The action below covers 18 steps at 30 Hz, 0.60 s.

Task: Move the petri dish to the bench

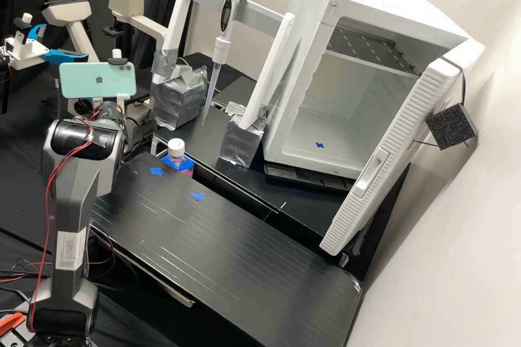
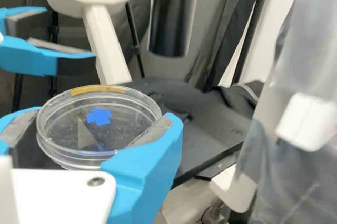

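Petri dish: The clear round petri dish was in the wrist view, up between the two blue fingers. It lay on its flat base line rather than on edge, its broad face turned up and partly towards the wrist camera.
Long axis: Being round, the dish had none across its face; its low side wall ran all round.
Marks on the dish: A yellow strip ran along the rim on the side away from the gripper's base, and a blue cross showed within the circle of the rim.
End effector: The end effector was closed on the dish, its fingers parted by the dish's width, one against each side of the wall.
Arm: In the high view, the dark grey arm rose from the lower left of the frame.
Table: The black table ran from the centre left to the lower right, with two blue tape crosses towards its upper left end.
Incubator: The white cabinet stood at the upper right, door open.
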Each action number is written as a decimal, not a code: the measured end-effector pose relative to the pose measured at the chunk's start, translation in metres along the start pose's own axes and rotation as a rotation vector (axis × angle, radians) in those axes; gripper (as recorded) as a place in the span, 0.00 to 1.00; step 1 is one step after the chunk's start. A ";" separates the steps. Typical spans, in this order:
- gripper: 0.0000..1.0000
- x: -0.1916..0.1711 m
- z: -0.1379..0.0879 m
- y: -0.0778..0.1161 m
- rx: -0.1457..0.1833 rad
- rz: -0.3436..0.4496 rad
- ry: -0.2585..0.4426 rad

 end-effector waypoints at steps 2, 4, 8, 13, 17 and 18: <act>0.00 -0.016 -0.004 0.001 -0.015 0.031 0.014; 0.00 -0.030 -0.007 0.003 -0.026 0.065 0.031; 0.00 -0.061 -0.007 0.006 -0.058 0.125 0.040; 0.00 -0.105 0.002 0.003 -0.089 0.205 0.011; 0.00 -0.136 0.014 -0.002 -0.101 0.255 -0.018; 0.00 -0.145 0.018 -0.002 -0.103 0.272 -0.032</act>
